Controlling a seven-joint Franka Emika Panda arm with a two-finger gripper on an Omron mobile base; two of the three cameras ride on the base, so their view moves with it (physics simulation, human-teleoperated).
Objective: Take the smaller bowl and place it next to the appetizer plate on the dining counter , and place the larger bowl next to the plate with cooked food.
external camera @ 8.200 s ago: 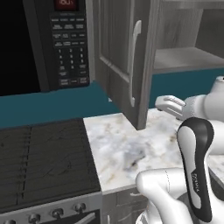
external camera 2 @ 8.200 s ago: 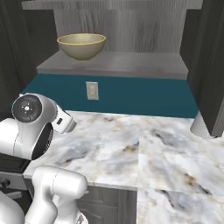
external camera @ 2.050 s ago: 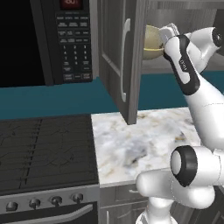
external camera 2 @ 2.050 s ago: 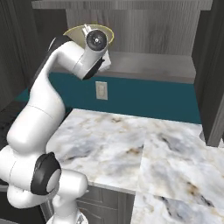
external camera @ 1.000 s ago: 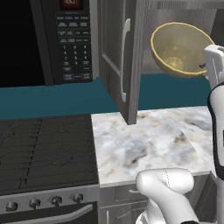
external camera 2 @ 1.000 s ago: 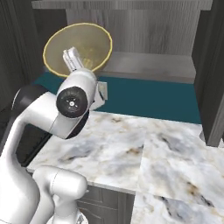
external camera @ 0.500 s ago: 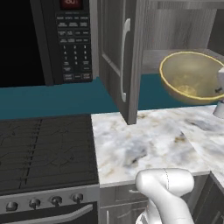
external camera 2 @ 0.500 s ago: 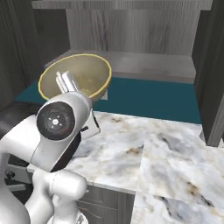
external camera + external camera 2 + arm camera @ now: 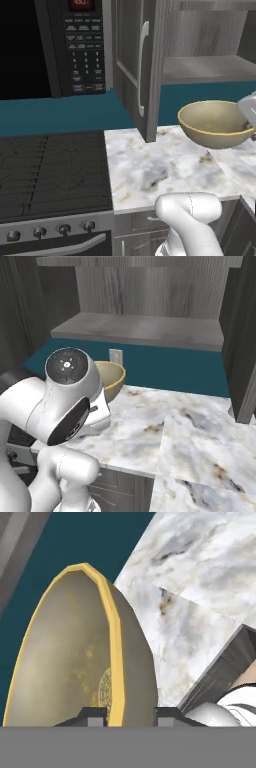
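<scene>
Claw: two-finger gripper (image 9: 131,714), jaws nearly closed, one dark fingertip each side of a bowl's rim.
Held: wide round pale yellow-beige larger bowl (image 9: 216,123), pinched at its rim, carried mouth-up in the air.
Below the claw: white-grey marbled worktop (image 9: 160,167) over grey cabinets; the bowl hangs clear above it.
Behind the claw: teal back wall (image 9: 170,368).
Above the claw: grey wooden cupboard shelf (image 9: 140,328), its door (image 9: 135,60) standing open.
Further off: black microwave (image 9: 50,45) and dark stovetop (image 9: 52,170), beyond the open door.

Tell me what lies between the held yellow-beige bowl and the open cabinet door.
Nothing: in the left base view, bare marbled worktop and teal wall separate the larger bowl from the cabinet door.
</scene>
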